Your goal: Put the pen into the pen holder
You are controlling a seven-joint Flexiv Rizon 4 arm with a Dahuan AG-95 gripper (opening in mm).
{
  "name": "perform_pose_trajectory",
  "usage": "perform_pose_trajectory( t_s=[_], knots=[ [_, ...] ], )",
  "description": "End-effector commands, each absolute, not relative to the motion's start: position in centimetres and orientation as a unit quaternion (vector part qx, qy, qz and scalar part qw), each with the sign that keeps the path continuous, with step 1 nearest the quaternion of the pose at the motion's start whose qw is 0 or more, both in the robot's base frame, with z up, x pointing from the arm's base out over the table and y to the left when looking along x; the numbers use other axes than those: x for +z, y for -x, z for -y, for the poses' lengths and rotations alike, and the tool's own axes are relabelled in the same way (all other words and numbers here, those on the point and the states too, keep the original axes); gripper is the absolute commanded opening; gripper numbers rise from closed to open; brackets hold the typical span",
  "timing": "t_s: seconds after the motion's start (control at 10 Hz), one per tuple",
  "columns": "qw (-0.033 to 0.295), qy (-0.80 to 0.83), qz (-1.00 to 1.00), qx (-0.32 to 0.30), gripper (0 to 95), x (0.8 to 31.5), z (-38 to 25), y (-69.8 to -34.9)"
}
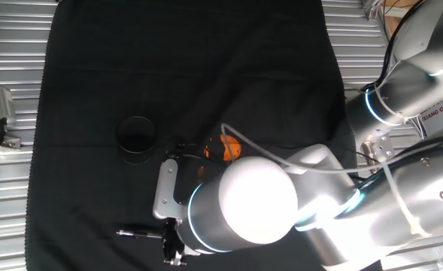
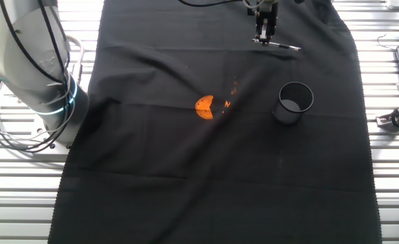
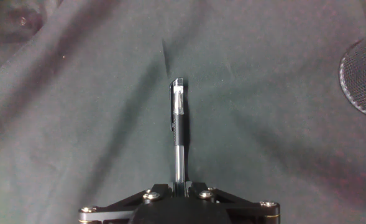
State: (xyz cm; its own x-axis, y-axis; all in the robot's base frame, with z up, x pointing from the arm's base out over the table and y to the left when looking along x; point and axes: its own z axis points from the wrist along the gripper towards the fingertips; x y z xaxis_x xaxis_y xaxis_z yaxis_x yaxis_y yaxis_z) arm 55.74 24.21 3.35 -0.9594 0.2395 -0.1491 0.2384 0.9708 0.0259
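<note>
On the black cloth [image 2: 185,169], claw [image 3: 179,186] clamped on the pen [image 3: 178,124], pen holder [image 2: 293,102] apart, "XIANG GROUP" lettered on a thing behind the arm.

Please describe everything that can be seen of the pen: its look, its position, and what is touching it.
The pen is slim and black, with a black clip near its far end and a shiny metallic section lower on the barrel. In the hand view it runs straight out from the gripper, whose fingers look closed on its near end. It lies flat on or just above the black cloth, near the cloth's edge. The pen holder stands apart from it, not touching.
</note>
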Motion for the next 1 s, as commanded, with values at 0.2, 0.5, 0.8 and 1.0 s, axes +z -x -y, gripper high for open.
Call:
perform_pose_trajectory(
  t_s=[0.2, 0.5, 0.8, 1.0],
  knots=[
    [0.069, -0.118, -0.991, 0.006, 0.0, 4.12, -24.3, -55.8],
    [0.067, -0.117, -0.991, 0.007, 0.0, 4.06, -24.52, -55.82],
    [0.065, -0.11, -0.992, 0.007, 0.0, 4.08, -24.5, -55.81],
    [0.061, -0.1, -0.993, 0.008, 0.0, 4.31, -24.1, -55.81]
  ],
)
